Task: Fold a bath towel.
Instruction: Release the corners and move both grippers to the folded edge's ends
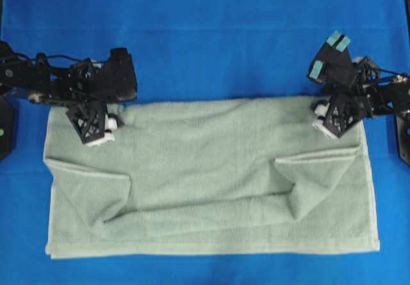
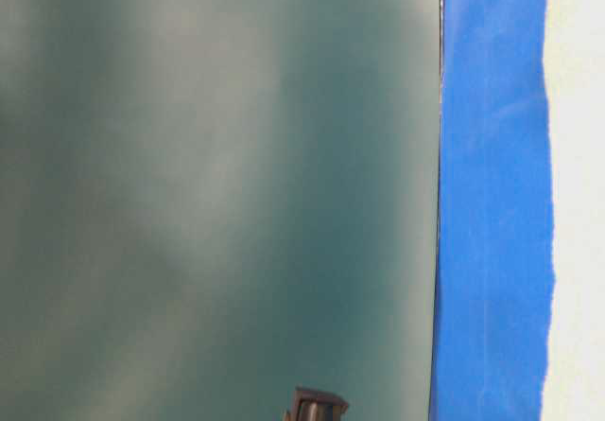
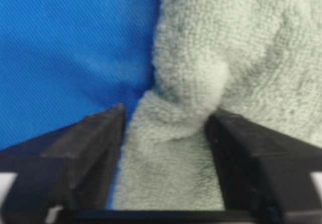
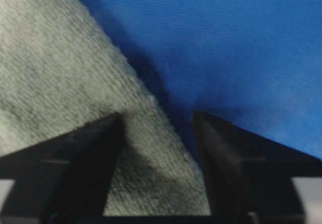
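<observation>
The bath towel (image 1: 211, 170) lies spread on the blue table cover, pale sage green, with loose folded flaps near its left and right sides. My left gripper (image 1: 106, 131) is down on the towel's far left corner. In the left wrist view its jaws (image 3: 166, 116) stand apart with a bunched ridge of towel (image 3: 226, 43) between them; the cloth touches the right finger, and a thin blue gap shows at the left one. My right gripper (image 1: 320, 117) sits at the far right corner. Its open jaws (image 4: 157, 117) straddle the towel's edge (image 4: 45, 68).
Blue table cover (image 1: 205, 35) surrounds the towel on all sides. Both black arms reach in from the table's left and right edges. The table-level view is almost filled by blurred green cloth (image 2: 208, 194), with a blue strip (image 2: 492, 203) on its right.
</observation>
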Robot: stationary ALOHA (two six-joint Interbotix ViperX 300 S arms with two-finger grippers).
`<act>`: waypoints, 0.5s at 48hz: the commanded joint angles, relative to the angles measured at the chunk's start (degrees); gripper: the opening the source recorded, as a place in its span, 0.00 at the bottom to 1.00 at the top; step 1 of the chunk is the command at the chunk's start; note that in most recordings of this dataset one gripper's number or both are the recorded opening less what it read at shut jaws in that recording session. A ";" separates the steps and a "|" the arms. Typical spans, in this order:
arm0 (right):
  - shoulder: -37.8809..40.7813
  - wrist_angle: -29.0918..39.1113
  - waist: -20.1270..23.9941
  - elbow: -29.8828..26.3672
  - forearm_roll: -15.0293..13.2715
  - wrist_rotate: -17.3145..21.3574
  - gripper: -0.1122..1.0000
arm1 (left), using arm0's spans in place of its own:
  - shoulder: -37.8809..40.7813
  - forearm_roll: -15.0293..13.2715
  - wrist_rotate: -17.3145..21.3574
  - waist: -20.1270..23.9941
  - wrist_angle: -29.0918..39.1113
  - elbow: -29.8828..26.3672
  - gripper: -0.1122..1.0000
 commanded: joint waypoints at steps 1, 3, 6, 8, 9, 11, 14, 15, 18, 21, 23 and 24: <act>0.70 -0.44 -0.26 -0.26 -0.09 -0.18 0.59 | 0.97 -0.18 0.00 -1.23 2.90 -0.88 0.52; 0.62 -0.44 -0.18 -0.26 0.00 -0.26 0.49 | 0.88 -0.26 -0.09 -1.85 4.75 -1.32 0.42; 0.18 -0.53 0.00 -0.18 0.18 -0.26 0.33 | 0.44 -0.18 -0.18 -2.81 7.56 -2.29 0.27; -0.44 -0.35 0.26 -0.26 0.18 -0.26 0.23 | -0.26 -0.18 -0.26 -3.34 9.67 -2.99 0.20; -0.97 -0.35 0.44 -0.26 0.26 -0.26 0.19 | -0.97 -0.18 -0.26 -3.69 11.60 -3.69 0.19; -2.11 -0.26 0.88 -0.44 0.26 -0.26 0.17 | -2.29 -0.18 -0.26 -4.04 14.24 -4.57 0.19; -4.57 0.26 1.58 -0.70 0.44 -0.26 0.17 | -4.75 -0.18 -0.26 -4.31 18.37 -6.06 0.19; -6.06 0.79 1.93 -0.88 0.53 -0.26 0.17 | -5.80 -0.26 -0.26 -4.31 19.78 -6.50 0.19; -9.58 2.46 2.81 -1.49 0.53 -0.26 0.17 | -8.88 -0.18 -0.35 -4.31 23.12 -7.82 0.19; -13.10 5.01 3.87 -2.37 0.53 -0.44 0.17 | -12.57 -0.18 -0.26 -4.31 26.19 -9.14 0.19; -15.56 7.29 4.66 -3.08 0.53 -0.70 0.17 | -14.68 -0.18 -0.35 -4.31 27.95 -9.93 0.19; -17.40 9.23 5.27 -3.69 0.53 -0.88 0.17 | -15.64 -0.18 -0.35 -4.31 28.74 -10.37 0.19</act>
